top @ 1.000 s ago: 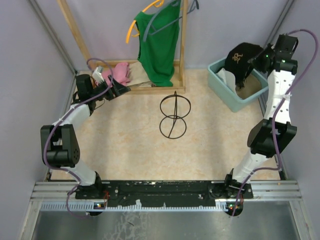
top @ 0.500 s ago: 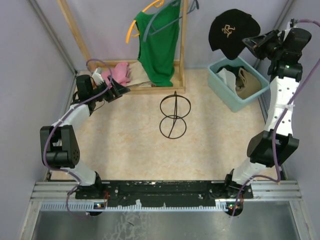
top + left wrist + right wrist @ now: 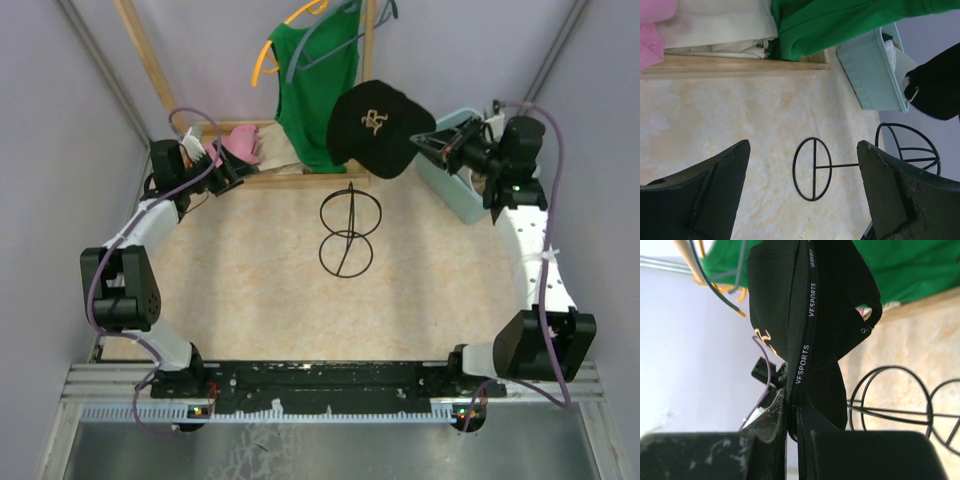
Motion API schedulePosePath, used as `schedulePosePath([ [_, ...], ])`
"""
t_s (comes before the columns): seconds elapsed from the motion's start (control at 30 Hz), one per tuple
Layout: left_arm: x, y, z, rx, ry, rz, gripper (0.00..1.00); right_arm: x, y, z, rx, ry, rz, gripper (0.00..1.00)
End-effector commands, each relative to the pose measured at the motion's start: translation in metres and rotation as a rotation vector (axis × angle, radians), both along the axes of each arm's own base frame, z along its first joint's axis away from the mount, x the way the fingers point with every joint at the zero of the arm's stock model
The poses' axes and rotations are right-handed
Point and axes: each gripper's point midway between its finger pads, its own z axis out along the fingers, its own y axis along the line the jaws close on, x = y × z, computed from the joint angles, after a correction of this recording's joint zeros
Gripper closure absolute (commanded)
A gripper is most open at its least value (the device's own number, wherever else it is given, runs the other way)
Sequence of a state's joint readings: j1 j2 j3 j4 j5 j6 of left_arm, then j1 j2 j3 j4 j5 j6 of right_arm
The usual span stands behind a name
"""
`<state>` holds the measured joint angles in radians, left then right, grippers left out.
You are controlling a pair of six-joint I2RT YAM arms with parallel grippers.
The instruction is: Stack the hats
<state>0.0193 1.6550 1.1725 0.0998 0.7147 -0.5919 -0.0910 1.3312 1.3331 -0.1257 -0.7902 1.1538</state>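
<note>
Black cap [image 3: 378,125] with the gold emblem hangs pinched in the right gripper [image 3: 430,142] above the far edge of the table [image 3: 250,290], mid-carry I judge, needing next a lowering onto the wire stand [image 3: 350,228] just nearer; left gripper [image 3: 228,172] gapes wide, far-left corner.

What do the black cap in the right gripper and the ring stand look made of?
Black fabric baseball cap with gold emblem: soft matte cloth, seams and inner tape visible. Black round wire stand: thin rods, probably painted metal.
</note>
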Motion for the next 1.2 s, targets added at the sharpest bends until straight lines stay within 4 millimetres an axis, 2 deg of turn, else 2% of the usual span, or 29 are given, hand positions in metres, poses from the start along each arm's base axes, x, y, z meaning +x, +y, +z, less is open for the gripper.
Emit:
schedulePosePath([
  [0.0,0.006,-0.002,0.003,-0.007,0.008,0.000,0.07,-0.028,0.039,0.024,0.094,-0.075,0.135,1.00],
  [0.3,0.008,-0.008,-0.002,-0.011,0.022,-0.014,0.08,-0.044,0.058,0.001,0.221,0.006,0.257,1.00],
  [0.67,0.014,-0.021,-0.011,-0.013,0.040,-0.040,0.08,-0.085,0.064,-0.070,0.168,0.240,0.356,1.00],
  [0.9,0.013,-0.037,-0.016,-0.004,0.049,-0.081,0.08,-0.097,0.058,-0.118,0.129,0.360,0.336,1.00],
  [1.17,0.004,-0.049,-0.026,0.002,0.066,-0.134,0.11,-0.095,0.026,-0.159,0.079,0.409,0.263,1.00],
])
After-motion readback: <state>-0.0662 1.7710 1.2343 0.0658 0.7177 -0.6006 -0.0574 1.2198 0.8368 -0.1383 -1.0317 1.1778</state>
